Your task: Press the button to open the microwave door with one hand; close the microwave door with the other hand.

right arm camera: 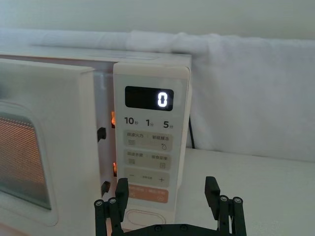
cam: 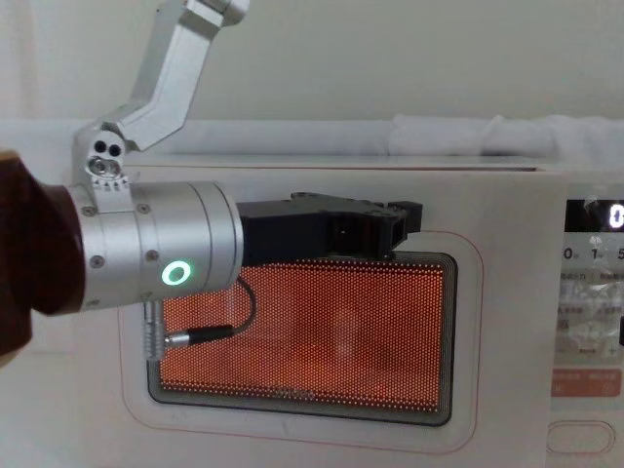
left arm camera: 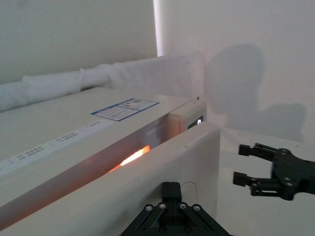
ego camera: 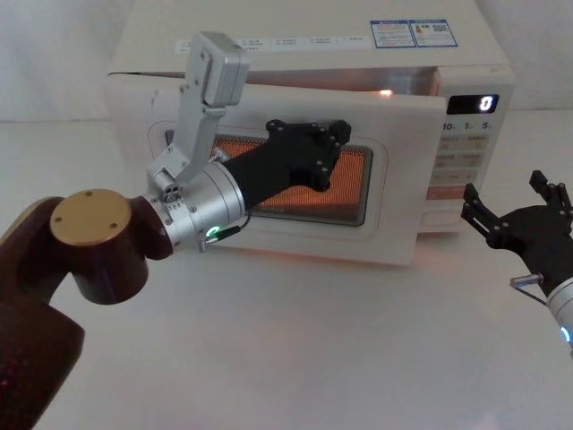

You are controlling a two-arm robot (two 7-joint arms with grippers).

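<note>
The right gripper [ego camera: 508, 204] hangs nearest the robot, just in front of the microwave's control panel [right arm camera: 147, 147] and clear of it. Its fingers [right arm camera: 212, 189] are spread wide and hold nothing. In the right wrist view they frame the bottom of the panel, where the button [right arm camera: 147, 217] sits at the lowest edge, below the orange-pink key [right arm camera: 147, 195].

The left gripper [ego camera: 309, 143] lies up against the front of the microwave door [ego camera: 394, 170], over the upper part of the glowing orange window [cam: 322, 341]. Whether its fingers are spread or closed cannot be told. Its silver wrist [cam: 161, 258] with the green ring [cam: 175, 273] stands just before the door's left half.

The microwave door is ajar by a narrow amount: its free edge, next to the control panel, stands a little forward of the oven body [ego camera: 313, 40], and orange light shows through the gap along its top [left arm camera: 133, 157]. On the panel, the display [right arm camera: 148, 98] reads 0. A white cloth roll [left arm camera: 123, 73] lies behind the oven.
</note>
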